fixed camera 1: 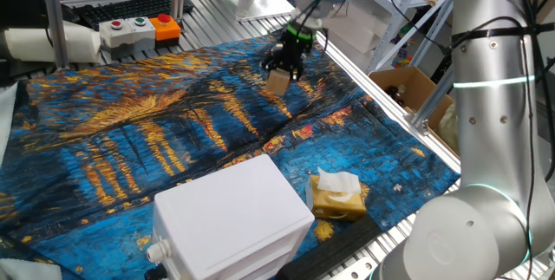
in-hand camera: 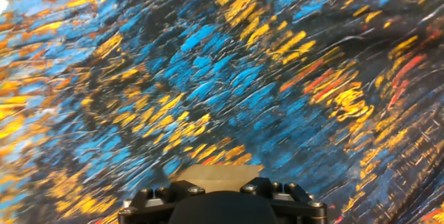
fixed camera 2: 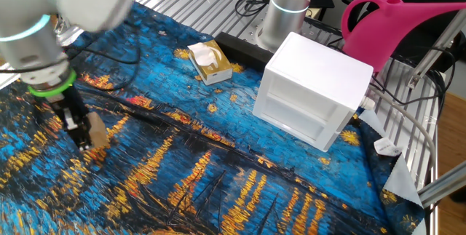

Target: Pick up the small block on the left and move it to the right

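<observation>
The small block is a light-tan wooden cube held between my gripper's black fingers, just above the blue and orange painted cloth at its far side. In the other fixed view the gripper is shut on the block at the left, close over the cloth. In the hand view the block's tan top shows between the jaws at the bottom edge, with the cloth spread beneath.
A large white plastic box stands at the near edge, with a yellow-brown tissue pack beside it. A button box and keyboard lie beyond the cloth. A cardboard box sits off to the right. A pink watering can stands behind the white box.
</observation>
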### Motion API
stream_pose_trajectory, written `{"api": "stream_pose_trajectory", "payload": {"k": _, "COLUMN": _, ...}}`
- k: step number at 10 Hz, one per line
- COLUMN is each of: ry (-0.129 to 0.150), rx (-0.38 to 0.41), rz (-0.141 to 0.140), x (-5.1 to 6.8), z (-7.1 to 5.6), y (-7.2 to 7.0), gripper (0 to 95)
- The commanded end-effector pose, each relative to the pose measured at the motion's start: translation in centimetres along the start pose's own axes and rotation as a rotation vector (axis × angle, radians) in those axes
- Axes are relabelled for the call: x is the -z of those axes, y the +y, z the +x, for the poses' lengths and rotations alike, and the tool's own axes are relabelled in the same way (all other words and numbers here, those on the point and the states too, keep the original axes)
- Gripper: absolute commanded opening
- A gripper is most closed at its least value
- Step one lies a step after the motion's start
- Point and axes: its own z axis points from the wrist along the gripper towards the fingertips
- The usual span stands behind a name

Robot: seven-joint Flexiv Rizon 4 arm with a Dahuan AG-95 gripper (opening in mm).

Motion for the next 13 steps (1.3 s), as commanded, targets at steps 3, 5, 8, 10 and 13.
{"api": "stream_pose_trajectory", "payload": {"k": 3, "ry": -0.071, "rx": 0.010, "rz": 0.101, "x": 1.9, "z": 3.8, "y": 1.2, "gripper": 0.0}}
{"api": "stream_pose_trajectory", "payload": {"k": 5, "ry": -0.072, "rx": -0.002, "rz": 0.106, "x": 2.7, "z": 5.6, "y": 1.6, "gripper": 0.0}}
{"api": "stream_pose_trajectory", "payload": {"k": 8, "ry": -0.066, "rx": -0.008, "rz": 0.111, "x": 3.5, "z": 7.2, "y": 1.8, "gripper": 0.0}}
{"api": "stream_pose_trajectory", "payload": {"k": 10, "ry": -0.066, "rx": -0.011, "rz": 0.112, "x": 4.0, "z": 8.2, "y": 1.8, "gripper": 0.0}}
{"api": "stream_pose_trajectory", "payload": {"k": 13, "ry": -0.065, "rx": -0.014, "rz": 0.113, "x": 4.5, "z": 9.3, "y": 1.9, "gripper": 0.0}}
